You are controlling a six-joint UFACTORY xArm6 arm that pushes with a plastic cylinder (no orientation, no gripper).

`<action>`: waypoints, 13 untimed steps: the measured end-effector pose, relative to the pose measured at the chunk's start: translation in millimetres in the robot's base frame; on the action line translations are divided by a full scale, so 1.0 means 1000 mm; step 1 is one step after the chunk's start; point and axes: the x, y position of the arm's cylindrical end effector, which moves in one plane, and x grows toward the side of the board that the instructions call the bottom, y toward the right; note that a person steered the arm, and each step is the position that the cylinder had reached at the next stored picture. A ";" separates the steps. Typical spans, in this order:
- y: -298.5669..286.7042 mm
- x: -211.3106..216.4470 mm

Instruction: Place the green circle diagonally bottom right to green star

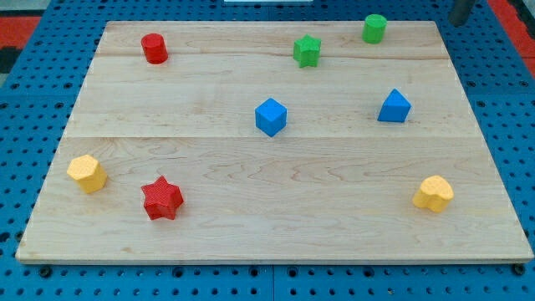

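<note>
The green circle (374,28), a short cylinder, stands near the board's top edge, right of centre. The green star (307,51) sits to its left and a little lower. My tip (459,21) shows at the view's top right corner, just off the board's top right corner, to the right of the green circle and apart from it. It touches no block.
A wooden board (276,234) lies on a blue pegboard. On it are a red cylinder (154,48) top left, a blue cube (271,116) at centre, a blue triangular block (394,107), a yellow hexagon (87,173), a red star (161,198) and a yellow heart (433,194).
</note>
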 end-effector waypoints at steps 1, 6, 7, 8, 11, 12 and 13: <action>0.000 0.000; -0.007 0.102; 0.010 0.066; 0.017 0.039; -0.163 0.007; -0.177 0.015; -0.214 0.051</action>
